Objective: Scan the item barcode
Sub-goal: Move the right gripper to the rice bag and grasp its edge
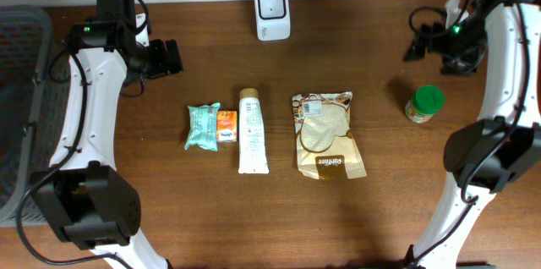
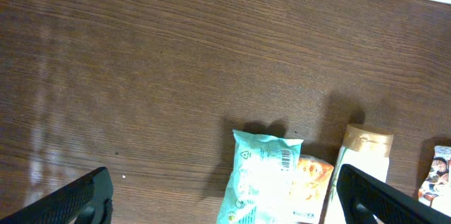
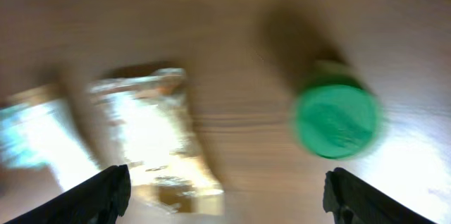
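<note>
**Two white robot arms, both grippers spread wide**

The left arm [image 1: 80,125] rises from its dark base at the lower left edge and bends inward at the top. Its black left gripper [image 1: 172,56] points toward the middle. In its wrist view, two dark fingers [image 2: 74,201] sit in the bottom corners, far apart. The right arm [image 1: 507,91] stands along the right edge, and the right gripper [image 1: 418,47] points left. Its wrist view is blurred, with the fingertips [image 3: 99,194] likewise wide apart.

Bright top light, one view badly blurred.
Sharp and even from overhead, short soft shadow beside the green-lidded jar [image 1: 424,104]; blown-out glare on the teal packet [image 2: 264,182] at the left wrist; heavy motion smear across the right wrist view, washing out the pale bag [image 3: 151,132].
</note>
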